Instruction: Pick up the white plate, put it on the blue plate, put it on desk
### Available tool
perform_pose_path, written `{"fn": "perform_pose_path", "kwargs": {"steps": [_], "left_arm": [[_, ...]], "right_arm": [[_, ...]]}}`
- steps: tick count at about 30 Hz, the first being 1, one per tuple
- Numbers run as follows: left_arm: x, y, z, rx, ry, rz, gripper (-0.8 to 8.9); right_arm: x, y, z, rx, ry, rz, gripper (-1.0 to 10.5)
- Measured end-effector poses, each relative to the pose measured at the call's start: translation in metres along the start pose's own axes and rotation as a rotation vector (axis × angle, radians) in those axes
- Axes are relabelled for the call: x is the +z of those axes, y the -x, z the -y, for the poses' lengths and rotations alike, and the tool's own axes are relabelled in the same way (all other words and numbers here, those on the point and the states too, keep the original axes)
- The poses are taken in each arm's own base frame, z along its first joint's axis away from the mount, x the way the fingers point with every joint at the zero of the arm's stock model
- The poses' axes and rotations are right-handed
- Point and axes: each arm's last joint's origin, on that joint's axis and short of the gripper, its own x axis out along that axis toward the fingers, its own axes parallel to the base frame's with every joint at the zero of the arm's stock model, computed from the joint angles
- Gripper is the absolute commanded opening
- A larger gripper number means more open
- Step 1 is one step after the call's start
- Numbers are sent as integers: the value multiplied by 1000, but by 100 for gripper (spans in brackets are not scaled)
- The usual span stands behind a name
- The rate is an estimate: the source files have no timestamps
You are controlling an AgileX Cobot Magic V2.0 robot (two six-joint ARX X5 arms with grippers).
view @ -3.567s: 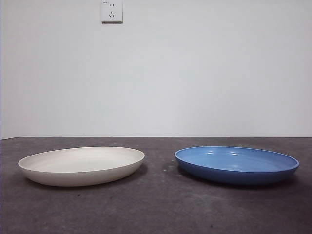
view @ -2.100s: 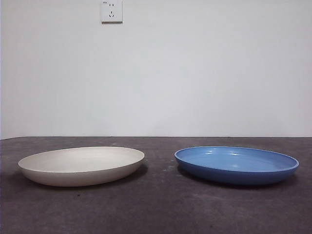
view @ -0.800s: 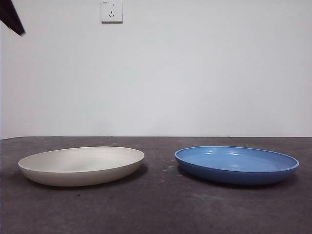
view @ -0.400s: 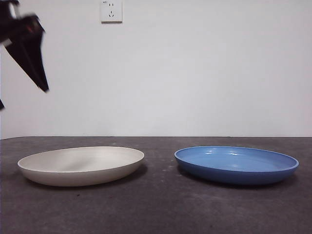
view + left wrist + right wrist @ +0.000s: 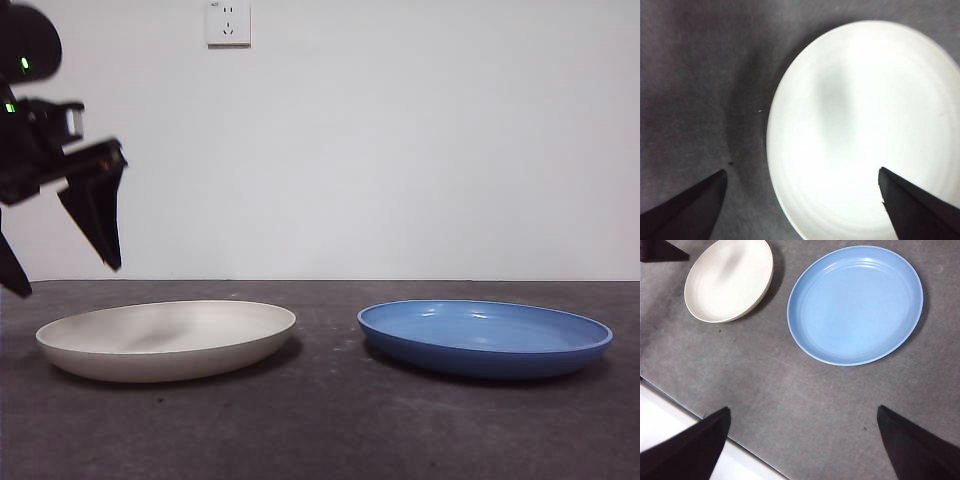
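I find the left gripper (image 5: 60,265) with jaws spread wide, hanging above the outer rim of the shallow round matte cream-white plate (image 5: 167,340), clear of it. That plate rests flat on the dark grey mottled desk (image 5: 330,420). The glossy round blue plate (image 5: 485,337) sits beyond it, apart. The right gripper (image 5: 800,440) waits high, jaws likewise spread, empty

Plain white wall (image 5: 420,150), white socket (image 5: 229,22) high up
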Motion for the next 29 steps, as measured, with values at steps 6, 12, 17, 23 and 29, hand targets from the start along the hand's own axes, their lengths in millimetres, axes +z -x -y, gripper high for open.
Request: {"fn": "perform_pose_path", "kwargs": {"steps": [6,12,17,23,29], "left_arm": [[1,-21,-5,4,8,-37,462],[1,-30,-8,39,11,-48,462],[0,-33,-9,60,13,-57,429],[0,-33,-10,78,13,-63,369],[-3,-33,-9,90,15,-89,341]], "right_arm": [[0,0,0,0,0,1,469],[0,0,0,0,0,1,469],[0,0,0,0,1,1,469],[0,0,0,0,1,1,469],[0,0,0,0,1,2,469]]}}
